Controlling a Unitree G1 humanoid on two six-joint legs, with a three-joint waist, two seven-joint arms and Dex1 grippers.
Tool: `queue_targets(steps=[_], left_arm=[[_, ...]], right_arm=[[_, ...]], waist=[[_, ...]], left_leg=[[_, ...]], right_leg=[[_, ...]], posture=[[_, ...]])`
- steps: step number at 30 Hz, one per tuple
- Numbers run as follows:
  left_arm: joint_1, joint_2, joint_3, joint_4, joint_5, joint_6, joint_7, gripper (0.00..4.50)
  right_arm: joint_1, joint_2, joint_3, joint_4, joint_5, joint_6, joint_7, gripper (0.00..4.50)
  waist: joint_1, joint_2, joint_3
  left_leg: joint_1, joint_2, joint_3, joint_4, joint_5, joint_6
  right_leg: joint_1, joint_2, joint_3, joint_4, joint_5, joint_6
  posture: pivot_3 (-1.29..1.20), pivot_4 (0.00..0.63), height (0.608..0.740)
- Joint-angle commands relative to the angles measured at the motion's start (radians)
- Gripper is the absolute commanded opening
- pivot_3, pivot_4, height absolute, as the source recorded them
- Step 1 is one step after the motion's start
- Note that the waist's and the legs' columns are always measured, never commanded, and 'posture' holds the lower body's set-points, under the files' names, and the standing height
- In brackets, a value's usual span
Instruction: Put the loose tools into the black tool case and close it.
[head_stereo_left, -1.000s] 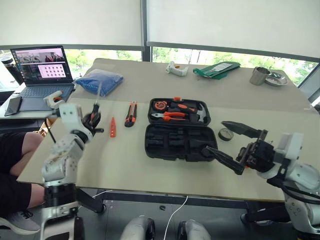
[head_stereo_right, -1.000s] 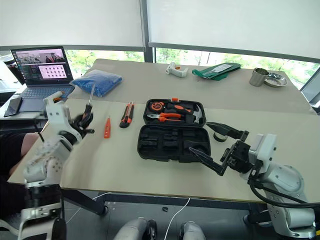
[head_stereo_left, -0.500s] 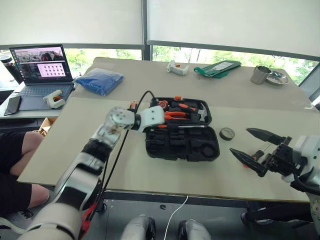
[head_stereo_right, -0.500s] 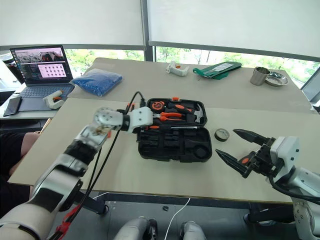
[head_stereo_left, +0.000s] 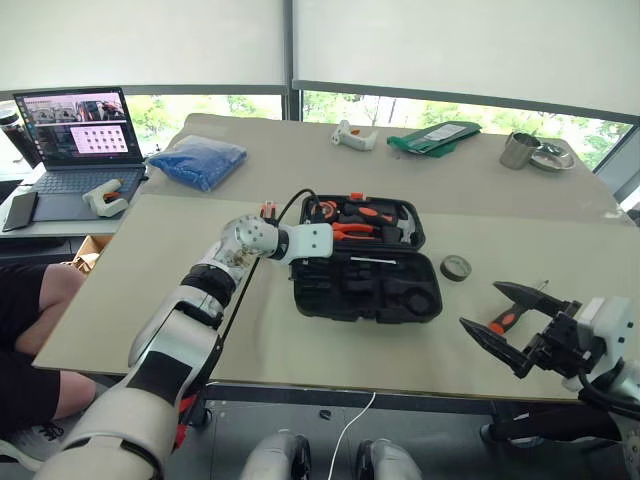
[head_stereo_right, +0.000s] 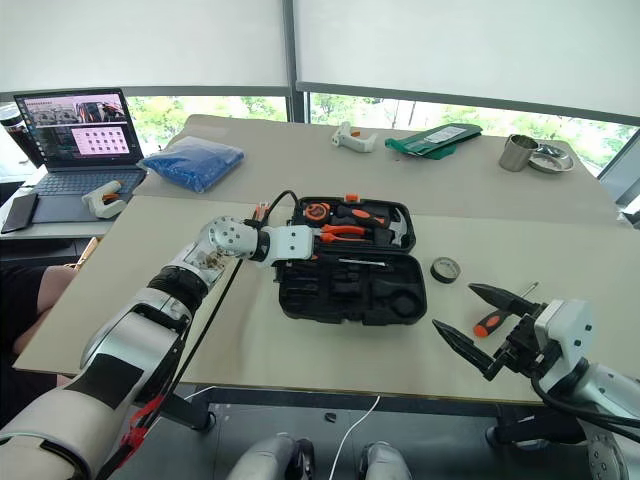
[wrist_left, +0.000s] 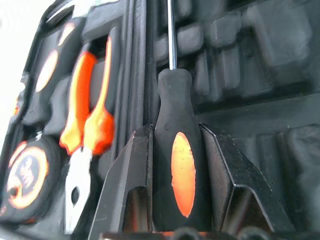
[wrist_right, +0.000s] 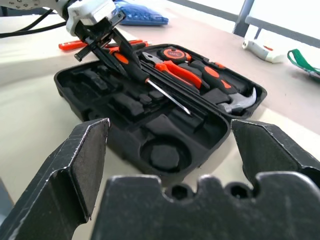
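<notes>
Right claw (head_stereo_right: 483, 330) hangs near the front edge of the table (head_stereo_right: 300, 340), in front of the case (head_stereo_right: 350, 265) and off to its right, with its two black fingers spread wide apart and nothing between them. Just beside that claw, a screwdriver with an orange and black handle (head_stereo_right: 490, 320) lies on the table. A bit farther back, a small dark tape roll (head_stereo_right: 445, 269) sits on the table just to the right of the case.

The black tool case lies open in the middle of the table. Its front half has empty tool-shaped holes. Its back half holds a tape measure (head_stereo_right: 319, 212), pliers with orange handles (head_stereo_right: 340, 233) and a hammer (head_stereo_right: 398, 231).

Left claw (wrist_right: 112, 47) reaches over the left end of the case. It is clamped on another screwdriver (wrist_left: 179, 175) by its black and orange handle. The metal shaft of this screwdriver points across the front half of the case, toward its right end, and it is tilted down toward the holes.

On the table just to the left of the case, seen past the left claw, lie two more orange tools (wrist_right: 95, 44). They look like a small screwdriver and a utility knife.

Farther back from the case, to its left, are a blue bag (head_stereo_right: 195, 162) and a laptop (head_stereo_right: 75, 135). Behind the case lie a white glue gun (head_stereo_right: 353, 137) and a green packet (head_stereo_right: 432, 138). Far back to the right of the case stands a metal cup (head_stereo_right: 517, 152).
</notes>
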Motion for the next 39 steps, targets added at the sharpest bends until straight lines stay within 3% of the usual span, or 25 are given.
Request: queue_targets(steps=[1,7,9,13,19,20,21,27,28,39], left_arm=[[-0.027,-0.001,0.003,0.033,0.030,-0.027,0.010,0.90],[-0.026,-0.014,0.022,0.047,0.011,-0.058,-0.017,0.90],[-0.023,-0.024,0.049,0.039,-0.012,-0.079,-0.010,1.91],[-0.009,-0.059,0.160,0.002,-0.125,-0.143,0.013,3.27],[0.031,-0.105,0.259,-0.039,-0.244,0.022,-0.069,3.27],[0.036,-0.113,0.268,-0.044,-0.253,0.061,-0.063,2.74],[0.047,-0.121,0.268,-0.041,-0.244,0.094,-0.041,2.53],[0.099,-0.179,0.276,-0.061,-0.225,0.221,0.074,0.27],[0.108,-0.187,0.264,-0.067,-0.216,0.255,0.072,0.08],[0.120,-0.249,0.173,-0.043,-0.122,0.505,0.126,0.08]], right_arm=[[-0.002,0.010,-0.026,-0.029,0.010,-0.031,0.002,4.50],[-0.004,0.016,-0.019,-0.020,0.011,-0.038,0.012,4.50],[-0.006,0.018,-0.019,-0.019,0.018,-0.039,0.017,4.50],[-0.030,0.057,-0.044,-0.040,0.131,0.019,-0.030,4.50],[-0.042,0.064,-0.077,-0.048,0.220,0.091,-0.084,4.50],[-0.039,0.061,-0.077,-0.047,0.218,0.092,-0.081,4.50],[-0.037,0.060,-0.076,-0.046,0.216,0.091,-0.081,4.50],[-0.023,0.069,-0.077,-0.052,0.201,0.083,-0.087,4.50],[-0.015,0.071,-0.076,-0.056,0.197,0.081,-0.087,4.50],[0.020,0.108,-0.056,-0.060,0.182,0.073,-0.102,4.50]], waist=[[-0.001,0.000,0.000],[-0.001,0.000,0.000],[0.000,0.000,0.000],[0.003,0.000,0.000],[0.000,0.000,0.000],[-0.001,0.000,0.000],[-0.001,0.000,0.000],[0.001,0.000,0.000],[0.001,0.001,0.000],[0.007,0.009,-0.006]], left_leg=[[0.000,0.000,0.000,0.000,0.000,0.000],[0.000,0.000,0.000,0.001,0.000,0.000],[0.000,0.000,0.000,0.001,0.000,0.000],[0.000,-0.001,0.000,0.002,0.000,0.000],[0.000,-0.001,0.000,0.002,0.000,0.000],[0.000,-0.001,0.000,0.003,0.000,0.000],[0.001,-0.001,0.000,0.003,0.000,0.000],[0.000,0.000,0.000,0.007,-0.001,0.002],[0.000,0.000,0.000,0.008,-0.002,0.003],[0.003,-0.001,0.000,0.009,-0.004,0.005]], right_leg=[[0.000,0.000,0.000,0.000,0.000,0.000],[0.000,0.000,0.001,0.000,0.001,0.001],[0.000,0.000,0.001,0.000,0.001,0.000],[0.000,0.000,0.000,0.000,0.003,-0.003],[0.001,-0.001,0.000,0.000,0.005,-0.006],[0.001,0.000,0.000,0.000,0.005,-0.006],[0.002,0.000,0.000,0.000,0.005,-0.006],[0.005,0.001,0.000,0.001,0.005,-0.005],[0.004,0.000,0.000,0.001,0.005,-0.003],[0.007,0.000,0.001,0.000,0.004,0.005]], posture=[[0.00,0.150,0.740],[0.00,0.150,0.740],[0.00,0.150,0.740],[0.00,0.150,0.740],[0.00,0.150,0.740],[0.00,0.150,0.740],[0.00,0.150,0.740],[0.00,0.150,0.740],[0.00,0.150,0.740],[0.00,0.150,0.740]])
